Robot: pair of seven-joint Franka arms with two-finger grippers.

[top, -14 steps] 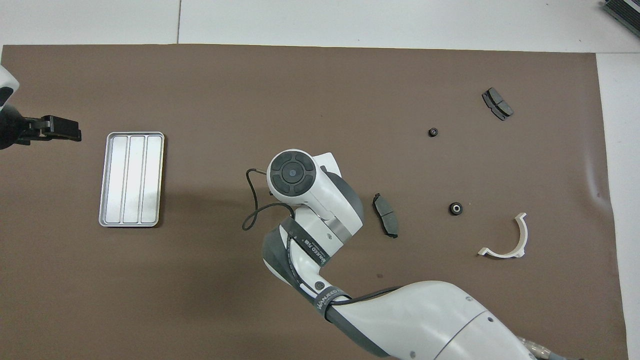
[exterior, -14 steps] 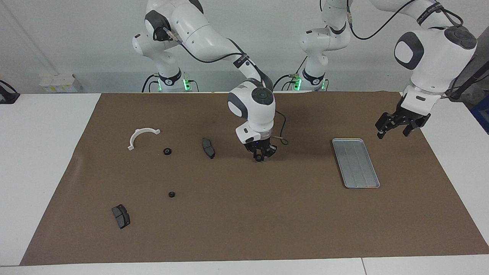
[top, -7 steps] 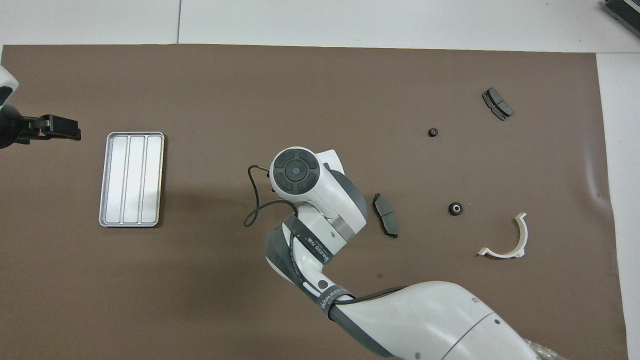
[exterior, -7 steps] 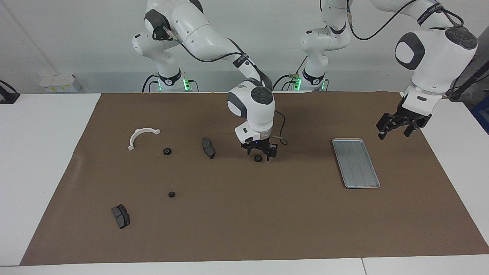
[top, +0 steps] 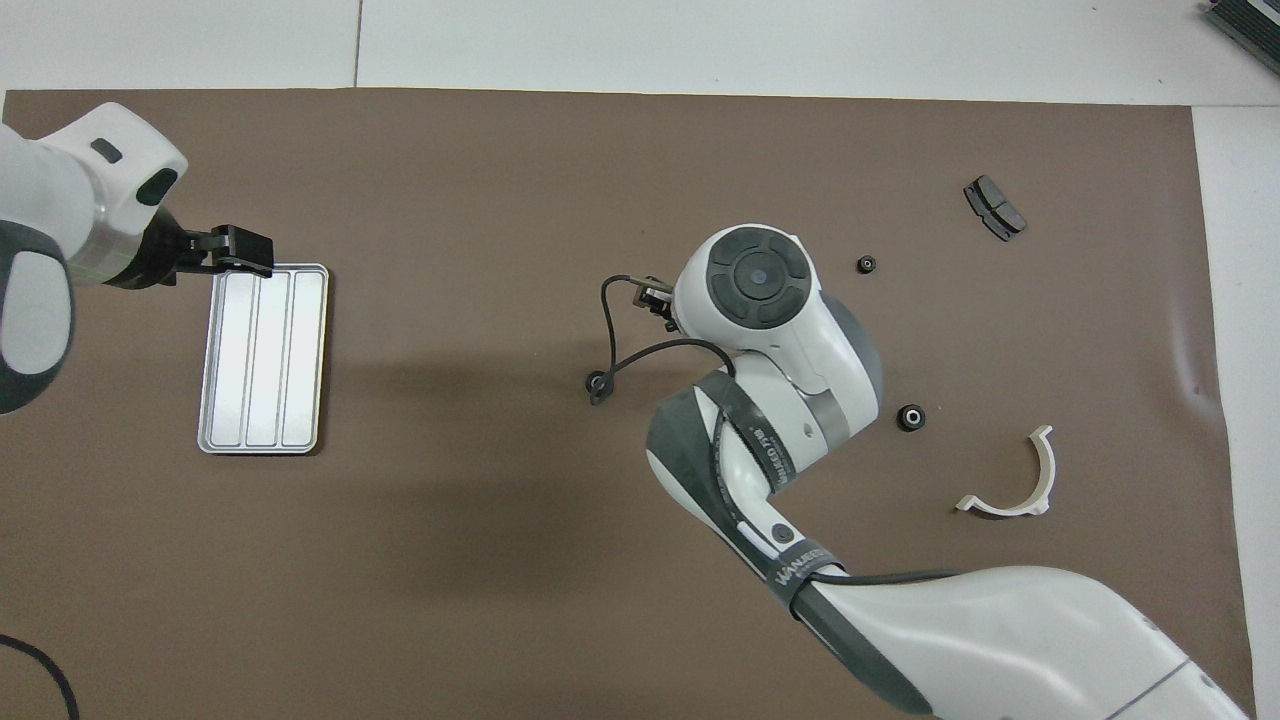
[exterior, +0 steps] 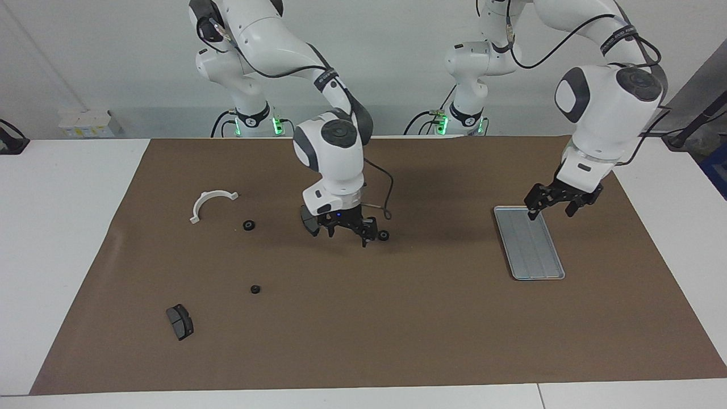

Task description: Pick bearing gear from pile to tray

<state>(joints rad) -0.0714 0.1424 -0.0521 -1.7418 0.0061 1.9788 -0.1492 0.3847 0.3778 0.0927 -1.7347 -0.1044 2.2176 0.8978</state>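
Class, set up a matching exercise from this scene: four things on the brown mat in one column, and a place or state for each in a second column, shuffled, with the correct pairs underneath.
Column one:
1. tray
2. white half-ring
3. right end effector
4. dropped gear

Column two:
A. open, hanging low over the mat's middle
B. lying on the mat beside the right end effector, not held
C. empty, with the left end effector over its corner
D. toward the right arm's end of the table

Pairs: 1-C, 2-D, 3-A, 4-B
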